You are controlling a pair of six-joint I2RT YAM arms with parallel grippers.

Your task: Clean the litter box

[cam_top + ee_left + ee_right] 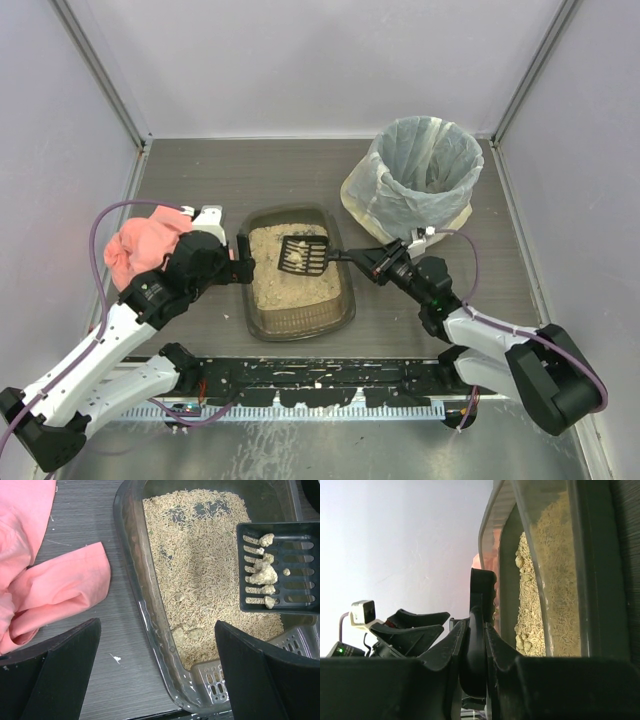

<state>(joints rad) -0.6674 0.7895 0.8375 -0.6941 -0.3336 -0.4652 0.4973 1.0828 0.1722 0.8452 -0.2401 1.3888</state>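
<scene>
Litter box [300, 322] is set on the counter [220, 180] between the two arms. The left gripper [243, 268] is spread wide above its left wall. A black scoop [305, 257] with pale clumps [262, 572] is pinched by the right gripper [370, 258] and held over the litter. A pink cloth [145, 248] is seen at the left, and a bagged bin [420, 175] farther back.

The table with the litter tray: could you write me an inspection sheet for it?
Surface: dark wood-grain table.
Job's things: litter box holding sandy litter; black scoop above it carrying pale clumps.
Clutter: pink cloth left of the box; bag-lined bin far right.
Grippers: left gripper open above the box's left wall; right gripper shut on the scoop's handle.
Cables: purple cable loops off the left arm.
Surroundings: pale walls.
</scene>
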